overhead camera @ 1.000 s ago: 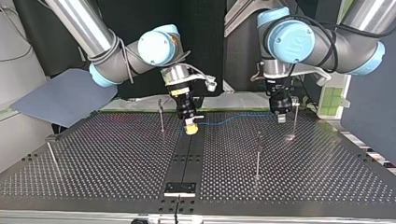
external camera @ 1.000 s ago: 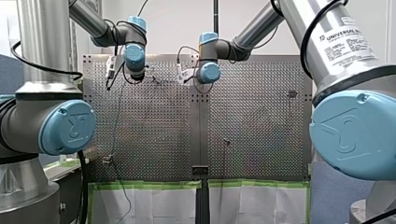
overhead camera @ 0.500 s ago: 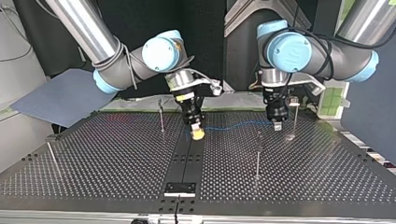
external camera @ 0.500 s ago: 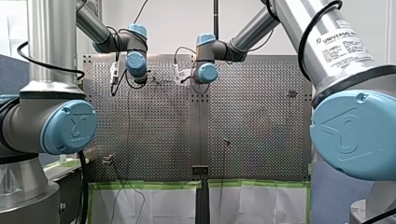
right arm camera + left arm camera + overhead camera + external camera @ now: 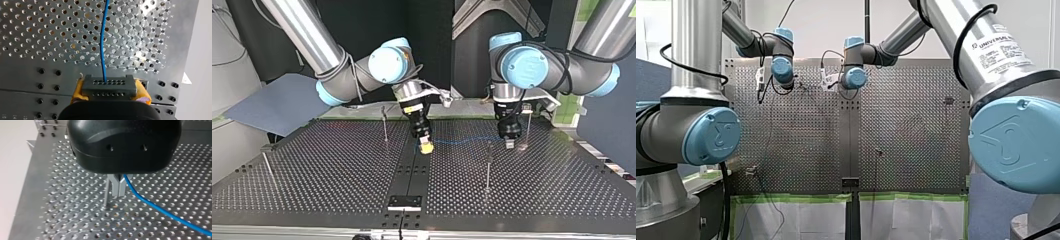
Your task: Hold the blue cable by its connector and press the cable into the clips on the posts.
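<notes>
Wrist views show right tool (image 5: 110,92) clamping connector (image 5: 109,83), left tool (image 5: 117,188) pinching blue cable (image 5: 155,207).

Front view: behind and above the arms, facing out over the tabletop (image 5: 906,125).
Top view: far side, low, facing back at the arms; same tabletop.
Wrist views: close, along my left end effector (image 5: 118,193) and my right end effector (image 5: 109,87); both show the blue cable (image 5: 155,206).

The table (image 5: 337,170) is shiny metal, the cable (image 5: 102,50) glossy
</notes>
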You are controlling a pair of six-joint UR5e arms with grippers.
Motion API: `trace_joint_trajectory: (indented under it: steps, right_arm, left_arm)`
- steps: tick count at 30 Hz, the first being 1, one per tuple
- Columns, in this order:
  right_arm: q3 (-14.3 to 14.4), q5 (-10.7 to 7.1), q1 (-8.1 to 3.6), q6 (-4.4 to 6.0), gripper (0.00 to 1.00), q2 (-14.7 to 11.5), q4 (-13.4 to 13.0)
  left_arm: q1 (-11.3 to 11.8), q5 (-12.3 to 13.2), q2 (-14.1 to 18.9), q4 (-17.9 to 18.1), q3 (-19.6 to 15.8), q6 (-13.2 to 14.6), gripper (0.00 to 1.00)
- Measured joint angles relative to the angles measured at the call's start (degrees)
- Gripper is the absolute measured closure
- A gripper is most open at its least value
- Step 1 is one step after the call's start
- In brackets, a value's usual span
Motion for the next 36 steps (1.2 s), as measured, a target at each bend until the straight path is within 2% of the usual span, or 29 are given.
trace_joint_trajectory:
  steps: [9, 16, 22, 32, 36]
  right_arm:
    - [-1.7, 0.0, -0.38, 0.01, 1.0, 0.7, 0.3]
    - [-2.0, 0.0, -0.65, 0.04, 1.0, 1.2, 0.4]
    - [-2.4, 0.0, -0.91, 0.06, 1.0, 2.0, 0.3]
    - [-3.4, -0.08, -1.4, 0.09, 1.0, 2.7, 0.3]
    - [-3.5, -0.07, -1.76, 0.09, 1.0, 2.9, 0.3]
  left_arm:
    - [0.8, 1.8, -2.2, -0.1, 1.5, -1.0, 1.0]
    - [1.6, 3.0, -2.9, 0.8, 3.3, -2.4, 1.0]
    - [2.0, 3.5, -4.5, 0.2, 4.7, -3.1, 1.0]
    - [2.4, 3.6, -5.6, 0.5, 4.9, -3.9, 1.0]
    - [3.0, 4.8, -5.6, 1.7, 5.0, -4.4, 1.0]
